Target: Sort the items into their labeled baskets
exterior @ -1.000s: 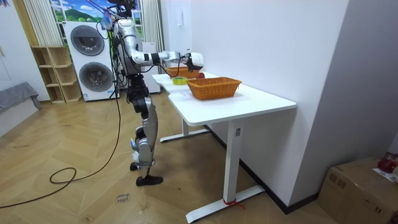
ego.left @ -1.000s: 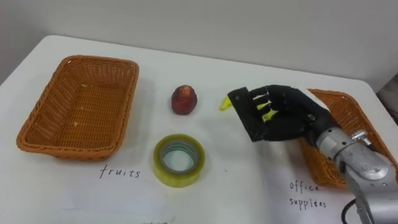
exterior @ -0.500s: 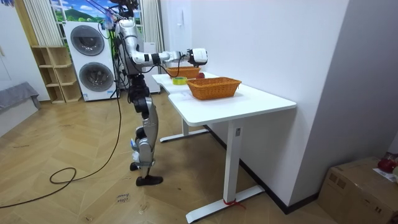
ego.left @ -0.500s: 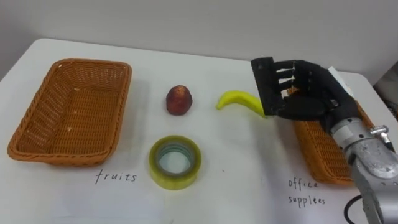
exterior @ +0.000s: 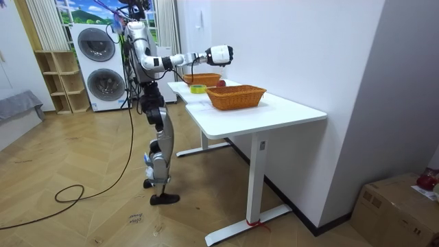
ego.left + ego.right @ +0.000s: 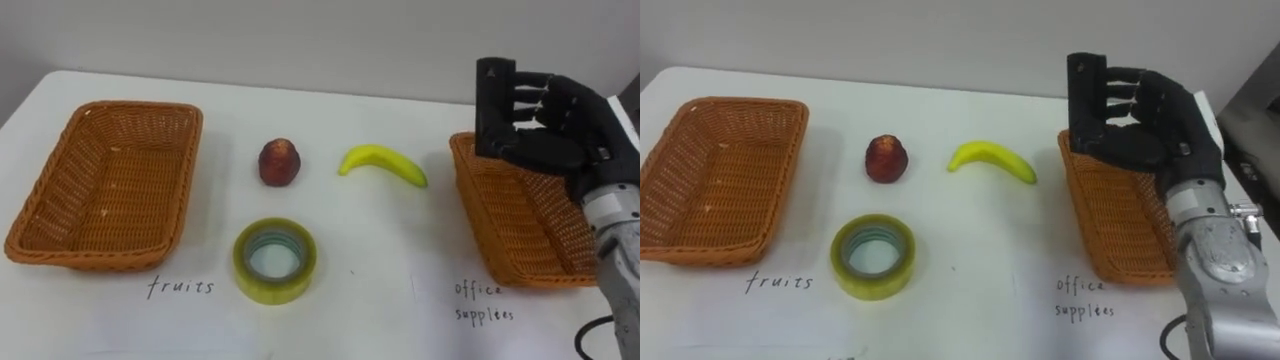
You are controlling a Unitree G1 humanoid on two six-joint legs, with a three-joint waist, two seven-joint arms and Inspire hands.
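A yellow banana (image 6: pixel 383 165) and a red apple (image 6: pixel 279 162) lie on the white table (image 6: pixel 350 300) between two wicker baskets. A roll of yellow tape (image 6: pixel 275 261) sits in front of the apple. The left basket (image 6: pixel 104 186), marked fruits, holds nothing. The right basket (image 6: pixel 520 215), marked office supplies, also holds nothing. My right hand (image 6: pixel 535 122) hovers above the right basket's far end, nearly closed, fingers curled, a flat black object in it. In the room view that hand (image 5: pixel 220 54) is raised above the table.
Handwritten labels (image 6: pixel 180 288) on the table mark each basket. In the room view I stand at the table's end, with washing machines (image 5: pixel 103 65) and a shelf (image 5: pixel 58 82) behind me. Wooden floor spreads around the table.
My right hand has lifted and pulled back to the right, from beside the banana to above the right basket. The banana, once partly hidden, now lies in plain sight. The camera shifted slightly.
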